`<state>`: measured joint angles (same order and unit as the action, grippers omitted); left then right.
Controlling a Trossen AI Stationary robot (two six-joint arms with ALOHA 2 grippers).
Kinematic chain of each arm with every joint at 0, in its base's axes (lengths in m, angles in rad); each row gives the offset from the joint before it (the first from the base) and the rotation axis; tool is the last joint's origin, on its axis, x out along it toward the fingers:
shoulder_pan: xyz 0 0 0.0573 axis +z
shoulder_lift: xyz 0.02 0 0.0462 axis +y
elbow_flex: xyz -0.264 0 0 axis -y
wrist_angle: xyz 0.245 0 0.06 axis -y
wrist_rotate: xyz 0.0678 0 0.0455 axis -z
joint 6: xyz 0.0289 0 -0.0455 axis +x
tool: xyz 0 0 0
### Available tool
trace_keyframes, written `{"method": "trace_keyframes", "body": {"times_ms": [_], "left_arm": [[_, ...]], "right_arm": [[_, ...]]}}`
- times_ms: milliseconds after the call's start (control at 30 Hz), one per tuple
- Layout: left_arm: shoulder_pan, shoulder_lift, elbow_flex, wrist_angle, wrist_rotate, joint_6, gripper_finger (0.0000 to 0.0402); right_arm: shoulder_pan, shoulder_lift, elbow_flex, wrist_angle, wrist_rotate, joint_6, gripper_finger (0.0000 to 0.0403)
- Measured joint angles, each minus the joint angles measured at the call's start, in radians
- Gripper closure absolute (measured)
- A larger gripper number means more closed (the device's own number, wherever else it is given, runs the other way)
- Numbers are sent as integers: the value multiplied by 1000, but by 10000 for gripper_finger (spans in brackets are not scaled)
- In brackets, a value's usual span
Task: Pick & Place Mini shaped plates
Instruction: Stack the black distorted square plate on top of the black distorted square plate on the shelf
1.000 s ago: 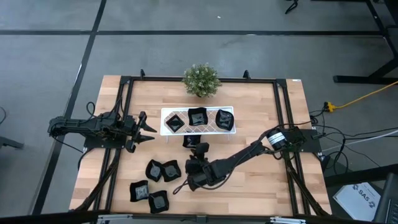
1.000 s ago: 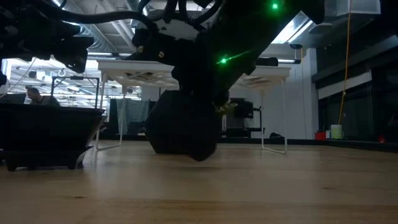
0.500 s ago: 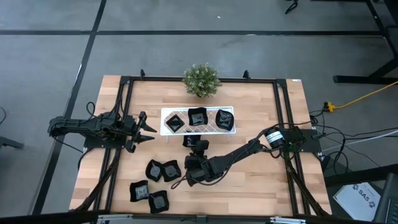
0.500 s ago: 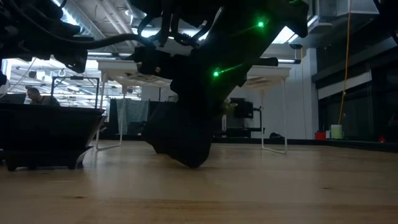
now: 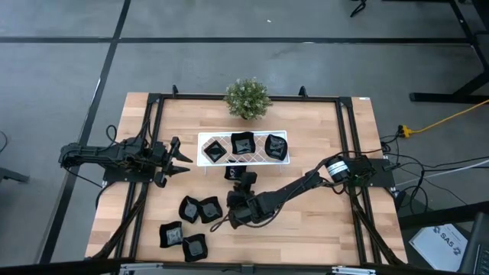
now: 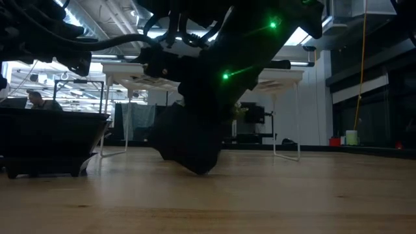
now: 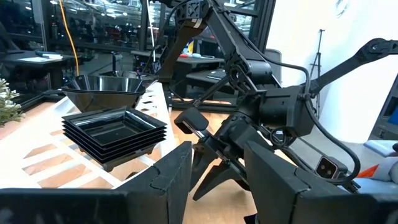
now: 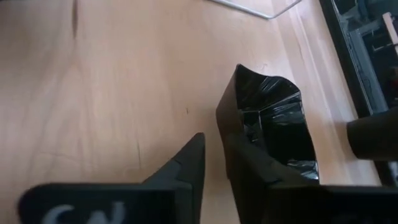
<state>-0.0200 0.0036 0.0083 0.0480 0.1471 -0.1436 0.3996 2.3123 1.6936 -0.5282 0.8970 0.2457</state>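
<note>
My right gripper (image 8: 214, 165): fingers closing on one mini plate's (image 8: 273, 127) rim. Left gripper (image 5: 183, 159): spread, idle beside the tray (image 5: 205, 137). Four plates (image 5: 199, 208) nearby; low view blocked.

— What is that dish (image 8: 273, 127) made of, the one at your fingers (image 8: 186, 163)?

— Glossy black plastic, by the look of it; its thin wall catches the light in bright streaks. My fingers are matt black, dull beside it.

— And the counter (image 8: 106, 93) under you?

— Pale wood, smooth, with fine grain and faint seams between the boards.

— The tray (image 5: 205, 138) farther off?

— White and matt, with a brown lattice pattern. The frame (image 5: 341, 130) around the counter looks like black metal.
</note>
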Motion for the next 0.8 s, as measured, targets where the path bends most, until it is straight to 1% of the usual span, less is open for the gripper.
{"method": "trace_keyframes", "body": {"times_ms": [100,167,300,400,667,800], "left_arm": [[0,0,0,0,0,0,258],[0,0,0,0,0,0,258],[0,0,0,0,0,0,258],[0,0,0,0,0,0,258],[0,0,0,0,0,0,258],[0,0,0,0,0,0,258]], "right_arm": [[4,0,0,15,1,-50,354],[12,0,6,24,2,-82,361],[22,0,15,32,6,-108,354],[19,0,15,29,8,-130,328],[2,0,15,30,56,-118,222],[-7,0,15,19,46,-76,198]]}}
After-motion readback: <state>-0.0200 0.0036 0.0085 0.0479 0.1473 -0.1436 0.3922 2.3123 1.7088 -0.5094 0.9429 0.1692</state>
